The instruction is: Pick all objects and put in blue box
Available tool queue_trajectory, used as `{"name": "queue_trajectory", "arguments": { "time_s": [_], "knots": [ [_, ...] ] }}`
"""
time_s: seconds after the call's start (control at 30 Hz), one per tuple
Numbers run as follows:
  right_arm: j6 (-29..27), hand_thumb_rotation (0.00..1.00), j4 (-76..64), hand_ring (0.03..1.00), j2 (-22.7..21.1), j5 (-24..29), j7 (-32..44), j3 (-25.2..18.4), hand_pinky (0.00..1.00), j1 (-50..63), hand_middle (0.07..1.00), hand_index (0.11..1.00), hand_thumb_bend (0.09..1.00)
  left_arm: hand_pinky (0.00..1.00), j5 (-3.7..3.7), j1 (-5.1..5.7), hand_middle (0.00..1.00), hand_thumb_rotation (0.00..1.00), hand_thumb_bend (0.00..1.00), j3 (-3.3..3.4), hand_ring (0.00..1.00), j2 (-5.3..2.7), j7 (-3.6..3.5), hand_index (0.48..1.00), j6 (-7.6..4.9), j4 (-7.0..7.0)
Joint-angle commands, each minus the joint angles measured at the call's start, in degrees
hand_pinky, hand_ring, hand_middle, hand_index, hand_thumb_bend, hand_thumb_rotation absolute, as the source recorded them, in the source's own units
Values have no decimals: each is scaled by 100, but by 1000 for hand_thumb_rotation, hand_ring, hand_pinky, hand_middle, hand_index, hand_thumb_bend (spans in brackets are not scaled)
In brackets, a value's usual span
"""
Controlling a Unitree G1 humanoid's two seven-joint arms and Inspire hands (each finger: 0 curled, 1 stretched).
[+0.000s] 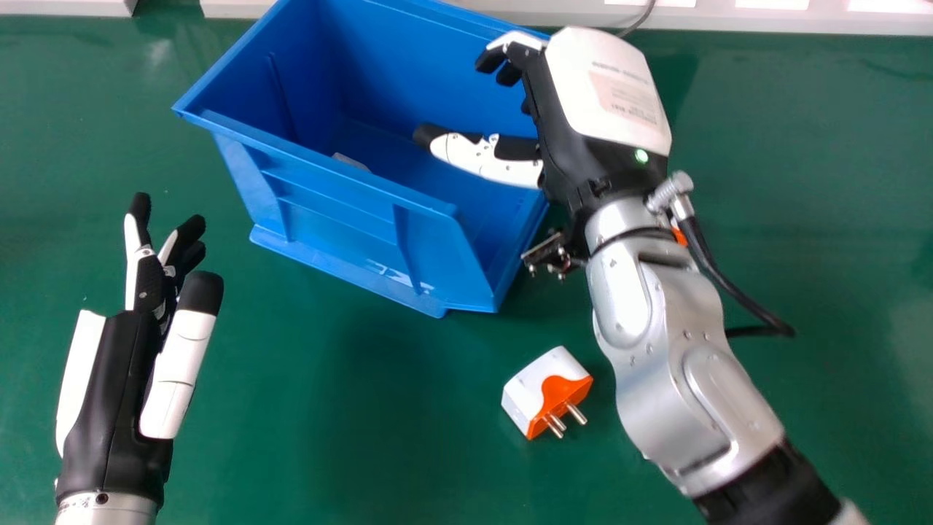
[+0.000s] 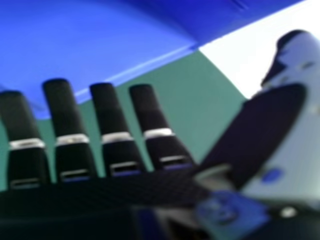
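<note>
Blue box (image 1: 328, 211): was set at an angle on the green table (image 1: 328, 415), its floor partly screened by the near wall.
Grey item (image 1: 351, 161): was just glimpsed inside, half hidden there!
Plug adapter (image 1: 526, 390): was spotted outside, between box and silver right forearm (image 1: 670, 350).
Right hand (image 1: 561, 131): was held over the box's right side, fingers relaxed and spread, thumb stretched inward.
Left hand (image 1: 120, 401): was held loosely spread, apart from the box.
Orange sliver (image 1: 680, 236): was mostly blocked by the right wrist.
Black cable (image 1: 731, 290): was looped beside it.
</note>
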Motion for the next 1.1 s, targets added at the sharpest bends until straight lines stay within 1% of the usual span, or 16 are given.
{"name": "queue_trajectory", "arguments": {
  "time_s": [0.0,0.1,0.27,0.33,0.47,0.53,0.63,0.73,0.77,0.83,0.93,1.07],
  "knots": [
    [61,677,-516,715,-69,-171,-62,-87,595,261,766,755,482,908,-81,-19,978,1000,871,40,971,71,-41,984,-105,-39],
    [148,675,-1146,716,-189,-305,-2,-186,596,882,770,755,478,923,-126,-32,985,1000,866,61,979,92,-105,991,-127,-35],
    [208,669,-1828,721,-319,-424,49,-385,610,1646,785,767,476,951,-165,-52,994,1000,848,88,994,109,-166,1000,-149,-33],
    [204,666,-2111,722,-438,-476,42,-529,613,2055,790,772,477,955,-183,-61,996,1000,847,100,996,119,-191,1000,-180,2],
    [152,661,-2284,723,-608,-510,18,-794,614,2398,795,778,481,958,-205,-108,997,1000,845,114,997,141,-216,1000,-207,82],
    [104,651,-2239,724,-701,-505,-11,-929,610,2443,798,781,486,961,-209,-128,998,1000,848,120,999,148,-223,1000,-203,107],
    [21,647,-2030,722,-874,-492,-68,-1109,605,2421,799,782,489,963,-206,-139,999,1000,856,119,1000,150,-231,1000,-167,90],
    [-16,641,-1608,720,-1100,-482,2,-1255,606,2253,798,782,493,965,-184,-153,1000,1000,863,105,1000,135,-230,1000,-151,76],
    [-16,638,-1476,725,-1165,-480,33,-1285,622,2193,800,784,497,965,-179,-155,1000,1000,866,102,1000,132,-230,1000,-158,82],
    [9,632,-1232,728,-1299,-479,155,-1318,628,2049,801,786,505,964,-171,-156,999,1000,868,107,1000,128,-229,1000,-172,91],
    [39,618,-910,740,-1471,-486,378,-1324,639,1802,804,790,523,961,-154,-146,998,1000,869,105,999,112,-216,1000,-166,65],
    [9,612,-617,749,-1657,-542,565,-1234,648,1534,804,791,533,959,-158,-136,998,1000,869,98,999,101,-221,1000,-192,67]
  ]
}}
